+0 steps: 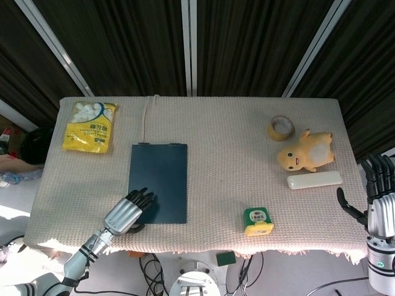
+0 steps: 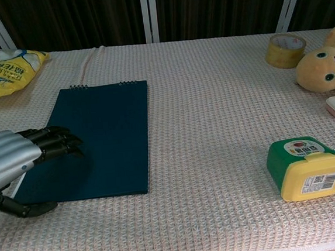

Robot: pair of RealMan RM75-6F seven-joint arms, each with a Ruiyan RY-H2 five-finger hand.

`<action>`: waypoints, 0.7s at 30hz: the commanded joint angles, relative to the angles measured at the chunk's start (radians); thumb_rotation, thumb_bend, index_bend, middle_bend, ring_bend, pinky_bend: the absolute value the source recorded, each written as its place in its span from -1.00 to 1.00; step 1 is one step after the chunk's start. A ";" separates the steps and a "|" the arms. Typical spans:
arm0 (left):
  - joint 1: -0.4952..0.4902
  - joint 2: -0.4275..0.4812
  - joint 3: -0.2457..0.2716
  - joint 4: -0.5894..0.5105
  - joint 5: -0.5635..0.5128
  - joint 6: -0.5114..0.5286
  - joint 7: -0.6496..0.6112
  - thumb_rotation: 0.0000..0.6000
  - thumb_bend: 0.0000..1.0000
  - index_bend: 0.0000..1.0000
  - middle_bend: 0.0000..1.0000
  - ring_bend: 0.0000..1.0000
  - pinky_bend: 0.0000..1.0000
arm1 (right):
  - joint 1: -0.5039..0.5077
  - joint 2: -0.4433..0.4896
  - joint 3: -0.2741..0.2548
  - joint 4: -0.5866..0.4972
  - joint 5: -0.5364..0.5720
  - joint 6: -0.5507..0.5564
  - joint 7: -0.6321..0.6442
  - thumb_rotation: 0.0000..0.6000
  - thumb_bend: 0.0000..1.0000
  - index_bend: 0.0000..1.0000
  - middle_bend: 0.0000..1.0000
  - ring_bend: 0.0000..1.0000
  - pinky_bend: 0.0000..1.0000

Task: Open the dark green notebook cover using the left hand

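Observation:
The dark green notebook [image 1: 158, 181] [image 2: 92, 139] lies flat and closed on the woven tablecloth, its spiral binding at the far edge. My left hand [image 1: 126, 211] [image 2: 18, 158] sits at the notebook's near left corner. Its fingers [image 2: 60, 145] curl down over the cover while the thumb [image 2: 22, 207] reaches along the near edge, low by the cloth. Nothing is lifted. My right hand [image 1: 378, 191] hangs off the table's right edge with fingers spread, holding nothing; the chest view does not show it.
A yellow snack bag [image 1: 90, 126] lies far left. A tape roll [image 1: 281, 127], a yellow plush dinosaur [image 1: 305, 154] and a white bar [image 1: 314, 179] sit at the right. A green and yellow box [image 1: 257, 221] [image 2: 305, 167] stands near the front edge.

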 commanded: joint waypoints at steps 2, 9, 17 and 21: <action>0.000 -0.004 0.000 0.004 -0.010 -0.006 0.014 0.60 -0.49 -0.55 -0.73 -0.86 -0.60 | -0.002 0.006 -0.001 -0.010 0.007 -0.006 0.019 1.00 -0.31 -1.00 -1.00 -1.00 -1.00; 0.001 -0.011 -0.001 0.015 -0.015 0.001 0.046 0.61 -0.47 -0.49 -0.73 -0.86 -0.60 | -0.004 0.003 -0.001 -0.002 0.008 -0.007 0.018 1.00 -0.31 -1.00 -1.00 -1.00 -1.00; 0.001 -0.019 -0.002 0.025 -0.023 0.003 0.055 0.66 -0.38 -0.26 -0.73 -0.86 -0.60 | -0.005 -0.002 -0.001 0.011 0.012 -0.009 0.021 1.00 -0.31 -1.00 -1.00 -1.00 -1.00; 0.001 -0.024 -0.004 0.034 -0.021 0.010 0.064 0.68 -0.36 -0.22 -0.72 -0.86 -0.59 | -0.005 -0.003 -0.002 0.014 0.013 -0.011 0.023 1.00 -0.31 -1.00 -1.00 -1.00 -1.00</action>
